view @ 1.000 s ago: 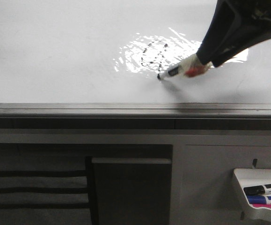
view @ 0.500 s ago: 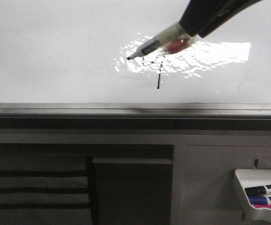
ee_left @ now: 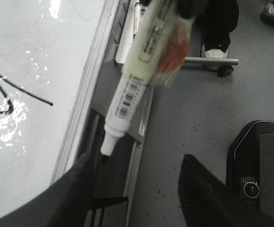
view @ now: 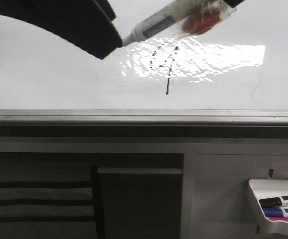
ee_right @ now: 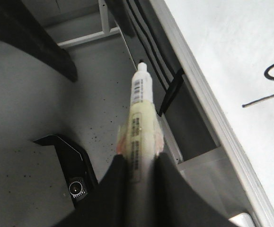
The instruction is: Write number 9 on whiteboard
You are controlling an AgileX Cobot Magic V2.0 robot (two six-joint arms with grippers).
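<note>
The number 9 [view: 164,62] stands drawn on the whiteboard [view: 54,84] in the upper middle of the front view, its slanted loop inside the bright glare patch and its straight tail running down below it toward the dark bottom rail [view: 134,124]. The right tool [ee_right: 137,163] is pinching a marker [view: 171,22], which lies tilted across the top of the frame, clear of the board, tip pointing left. The left tool [ee_left: 134,182] has its fingers spread apart, the marker's tip just beside one finger [ee_left: 80,189]. At the lower right, a small white tray [view: 278,219] holds other markers [view: 280,201].
</note>
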